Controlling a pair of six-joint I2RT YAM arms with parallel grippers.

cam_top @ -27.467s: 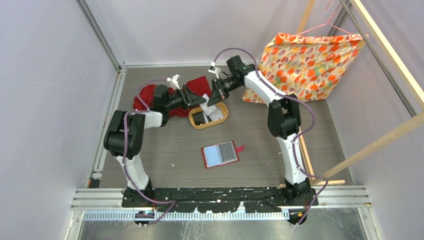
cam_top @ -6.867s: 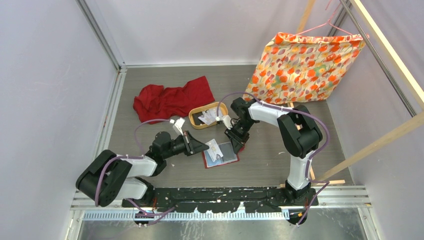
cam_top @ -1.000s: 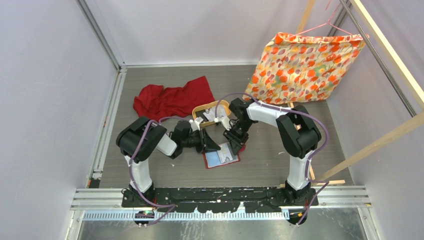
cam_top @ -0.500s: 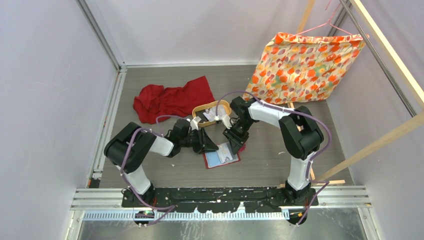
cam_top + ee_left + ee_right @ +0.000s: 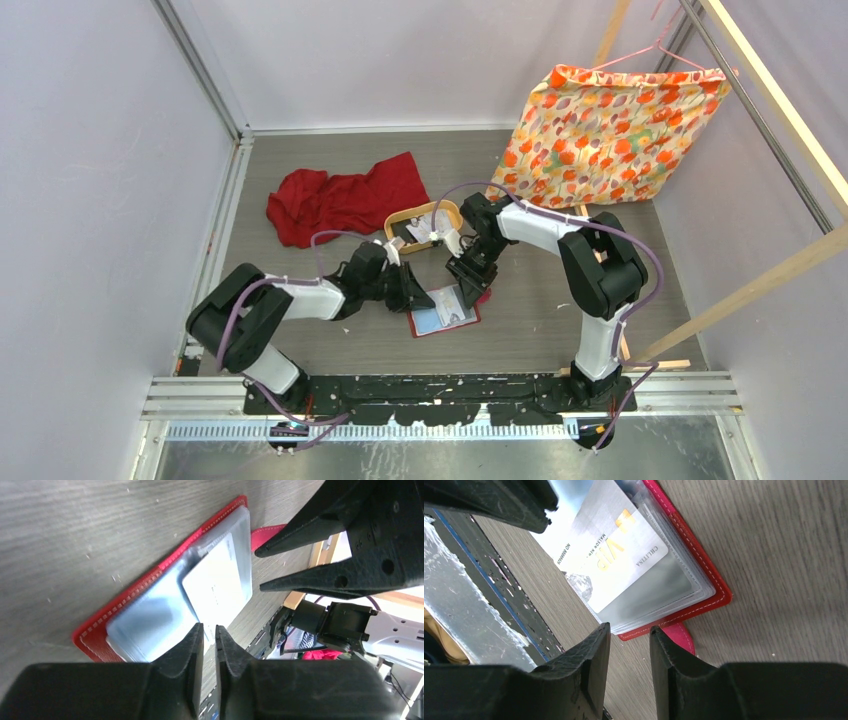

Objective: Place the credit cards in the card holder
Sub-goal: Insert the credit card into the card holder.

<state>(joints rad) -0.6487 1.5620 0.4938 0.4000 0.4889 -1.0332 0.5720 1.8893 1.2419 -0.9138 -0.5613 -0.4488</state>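
The red card holder (image 5: 416,329) lies open on the table, its clear pockets facing up (image 5: 145,622). A pale credit card (image 5: 616,555) with gold "VIP" print lies slanted on it, one end under a clear pocket (image 5: 217,582). My left gripper (image 5: 209,630) hovers at the card's near edge; its jaws stand a narrow slit apart with nothing between them. Opposite it, my right gripper (image 5: 629,630) is open and empty, low over the holder's far edge beside the red snap tab (image 5: 680,636). More credit cards (image 5: 420,226) lie in the wooden tray.
The oval wooden tray (image 5: 450,213) stands just behind the holder. A crumpled red cloth (image 5: 345,195) lies at the back left. An orange patterned fabric (image 5: 610,120) hangs on a wooden rack at the back right.
The left arm's elbow has swung left and lower, while its gripper has moved from the tray down to the holder. The left jaws opened a little, then narrowed again. The right arm has also moved from the tray down to the holder.
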